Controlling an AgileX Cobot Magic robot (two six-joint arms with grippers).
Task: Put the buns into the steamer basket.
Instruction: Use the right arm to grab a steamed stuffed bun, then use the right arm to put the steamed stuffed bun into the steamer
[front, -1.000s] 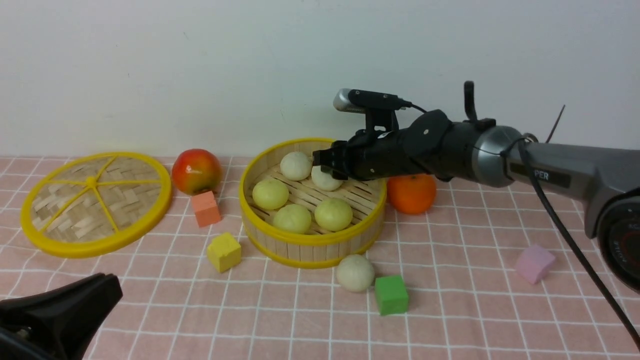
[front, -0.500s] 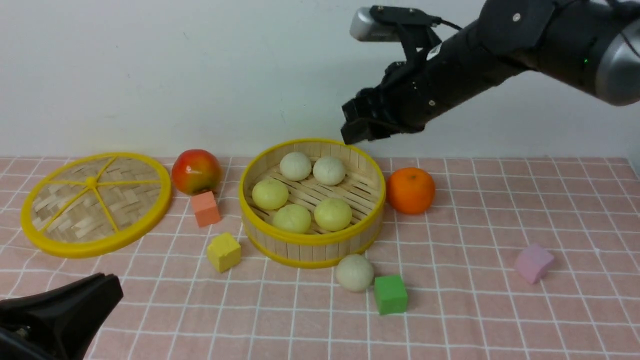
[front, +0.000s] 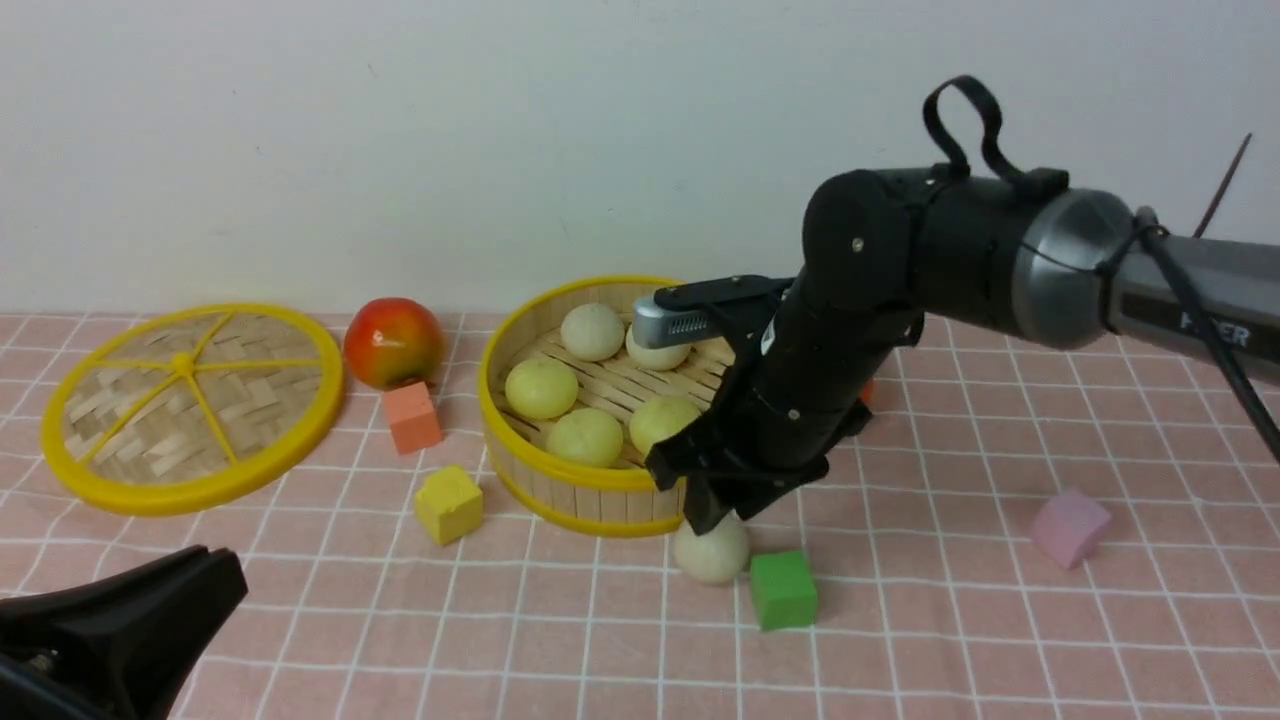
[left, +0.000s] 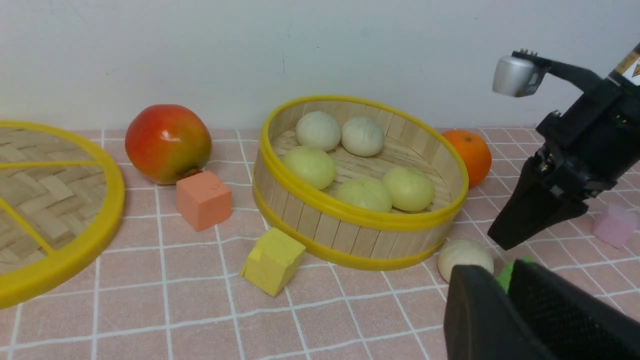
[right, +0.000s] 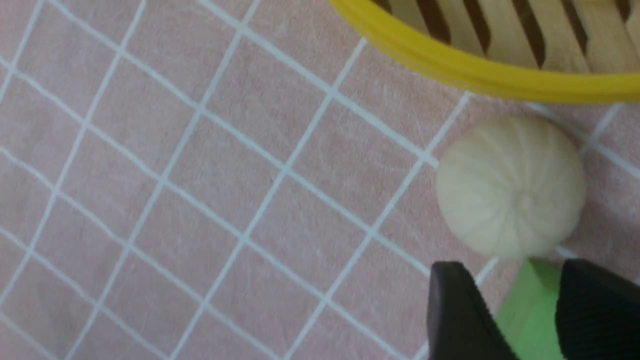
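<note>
The left claw (front: 120, 620) sits low at the near left corner of the table, a dark shape whose opening I cannot tell; behind it the flat woven lid (front: 190, 405) lies on the pink checked table (front: 1000, 640), then the apple (front: 393, 342), an orange-pink cube (front: 412, 417) and a yellow cube (front: 448, 503); the steamer basket (front: 600, 485) stands mid-table holding five buns (front: 541, 388); the sixth bun (front: 708, 552), off-white, lies on the cloth just in front of the basket beside a green cube (front: 783, 589); the right claw (front: 715, 515) hangs over that bun, fingers spread, holding nothing; a pink block (front: 1070, 526) lies far right.
</note>
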